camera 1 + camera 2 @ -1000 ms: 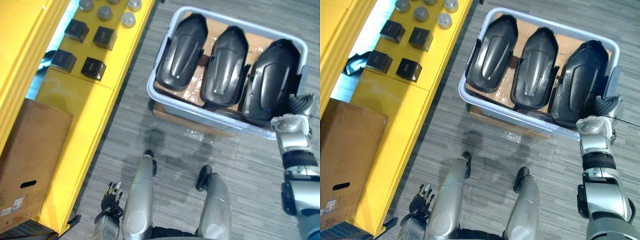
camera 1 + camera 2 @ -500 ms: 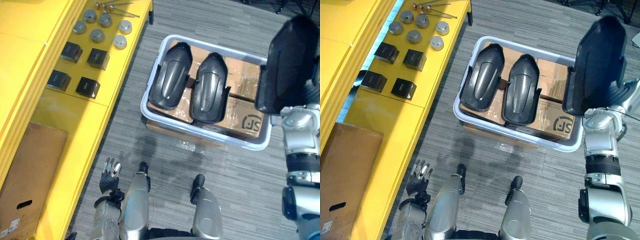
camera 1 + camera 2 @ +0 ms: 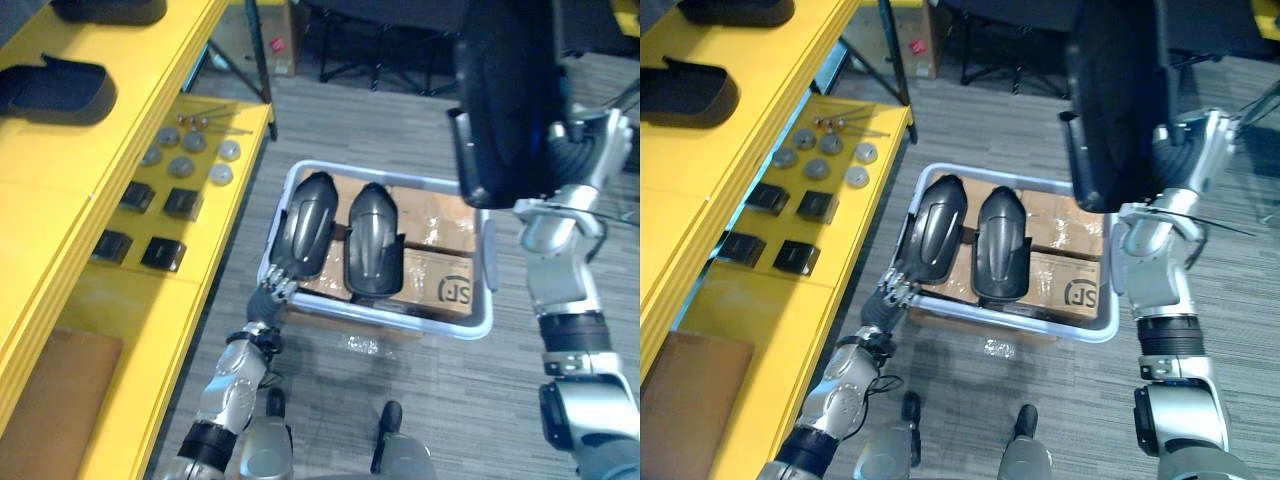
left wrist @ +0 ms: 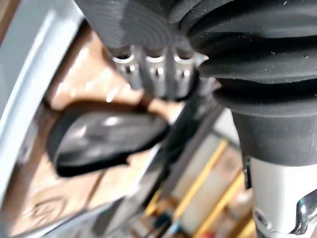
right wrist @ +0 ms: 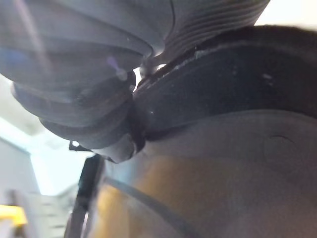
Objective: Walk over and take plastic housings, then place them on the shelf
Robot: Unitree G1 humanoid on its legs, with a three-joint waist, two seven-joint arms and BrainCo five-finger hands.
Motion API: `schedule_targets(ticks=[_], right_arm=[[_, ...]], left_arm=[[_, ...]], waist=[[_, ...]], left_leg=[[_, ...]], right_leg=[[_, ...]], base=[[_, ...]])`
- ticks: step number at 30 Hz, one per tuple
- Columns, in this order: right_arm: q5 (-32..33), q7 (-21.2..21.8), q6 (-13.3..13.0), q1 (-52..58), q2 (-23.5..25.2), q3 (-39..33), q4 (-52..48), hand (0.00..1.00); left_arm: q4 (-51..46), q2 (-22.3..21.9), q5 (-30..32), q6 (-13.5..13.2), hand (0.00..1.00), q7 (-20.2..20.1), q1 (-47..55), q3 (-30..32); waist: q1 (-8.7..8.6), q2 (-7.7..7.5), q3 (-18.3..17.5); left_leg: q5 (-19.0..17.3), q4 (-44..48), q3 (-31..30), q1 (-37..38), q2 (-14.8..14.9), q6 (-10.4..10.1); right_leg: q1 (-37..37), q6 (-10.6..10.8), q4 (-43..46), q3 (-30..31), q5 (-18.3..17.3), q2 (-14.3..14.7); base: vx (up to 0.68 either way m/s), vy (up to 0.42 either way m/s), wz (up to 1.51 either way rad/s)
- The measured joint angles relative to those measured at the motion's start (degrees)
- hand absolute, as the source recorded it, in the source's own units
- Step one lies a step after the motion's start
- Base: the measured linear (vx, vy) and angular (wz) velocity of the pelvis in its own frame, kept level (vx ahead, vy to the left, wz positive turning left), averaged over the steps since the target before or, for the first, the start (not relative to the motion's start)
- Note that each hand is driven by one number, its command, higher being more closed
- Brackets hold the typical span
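Yellow shelving (image 3: pixel 120 140) runs along the left, with two plastic housings (image 3: pixel 55 88) already on it. Left hand (image 3: pixel 278 280), fingers relaxed and empty, has reached the pale bin's (image 3: pixel 488 285) near-left rim beside two remaining housings (image 3: pixel 372 240). Right hand (image 3: pixel 578 150) has raised the third housing (image 3: pixel 505 100) clear of the bin; its grip is hidden. Shelf placement likely comes next.

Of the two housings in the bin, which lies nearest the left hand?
The housing nearer the yellow shelf: the left hand is at its near end; the other housing lies farther right.
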Motion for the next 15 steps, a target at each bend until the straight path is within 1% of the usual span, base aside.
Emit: schedule_targets(ticks=[1, 3, 4, 5, 7, 11, 15], right_arm=[[0.0, 0.3, -0.7, 0.0, 0.5, 0.5, -0.4, 1.00], [0.0, 1.6, -3.3, 1.5, 2.1, 2.2, -2.8, 1.00], [0.0, 2.2, -3.8, 1.8, 2.6, 2.5, -3.4, 1.00], [-0.2, 3.2, -5.4, 2.4, 4.1, 3.4, -4.3, 1.00], [-0.4, 3.8, -6.4, 3.4, 5.2, 4.6, -5.1, 1.00], [-0.5, 6.3, -9.9, 5.0, 7.9, 7.6, -5.2, 1.00], [-0.4, 7.8, -11.6, 7.3, 10.4, 9.6, -5.2, 1.00]], left_arm=[[0.6, -0.1, 0.0, 0.1, 0.00, 0.0, -0.6, -0.2], [0.8, -0.7, -0.3, 0.8, 0.00, 0.0, -2.5, -0.9], [0.8, -0.8, -0.4, 1.0, 0.00, 0.0, -3.0, -1.1], [0.8, -1.0, -0.7, 1.1, 0.00, 0.0, -4.4, -1.4], [0.8, -1.6, -1.1, 1.2, 0.00, 0.0, -5.2, -1.5], [0.7, -2.4, -4.8, 1.2, 0.00, 0.0, -7.7, -2.0], [0.2, -3.9, -5.3, 1.2, 0.00, 1.1, -9.4, -2.2]], waist=[[-0.21, -0.01, -0.2], [-0.53, -0.09, -1.4], [-0.54, -0.06, -1.5], [-0.88, -0.11, -1.7], [-1.51, -0.10, -3.1], [-1.66, -0.02, -4.6], [-1.78, -0.04, -5.7]], left_leg=[[0.2, -0.6, 0.2, 0.4, 0.0, 0.0], [1.2, -2.7, 1.1, 2.0, 0.0, -0.3], [1.4, -3.2, 1.3, 2.4, 0.0, -0.3], [1.8, -4.2, 1.4, 3.5, 0.1, -0.6], [2.6, -5.3, 1.5, 3.6, 0.1, -0.6], [3.9, -8.1, 2.7, 5.8, 0.5, -0.9], [4.6, -9.7, 3.0, 6.5, 0.4, -0.9]], right_leg=[[0.1, 0.0, 0.0, 0.2, 0.0, 0.1], [0.3, -0.2, -0.6, 0.9, 0.1, 0.3], [0.6, -0.4, -0.8, 1.0, 0.3, 0.4], [1.1, -0.5, -1.1, 1.2, 0.3, 0.7], [1.0, -0.6, -1.5, 1.1, 0.3, 0.9], [1.2, -0.9, -1.9, 2.2, 0.5, 1.5], [1.2, -1.0, -2.4, 2.5, 0.8, 1.6]], base=[[-0.02, -0.025, -0.10], [-0.02, -0.021, -0.16], [-0.04, -0.028, -0.17], [-0.05, -0.030, -0.07], [-0.02, -0.015, -0.01], [-0.01, -0.022, -0.12], [-0.02, -0.002, -0.06]])
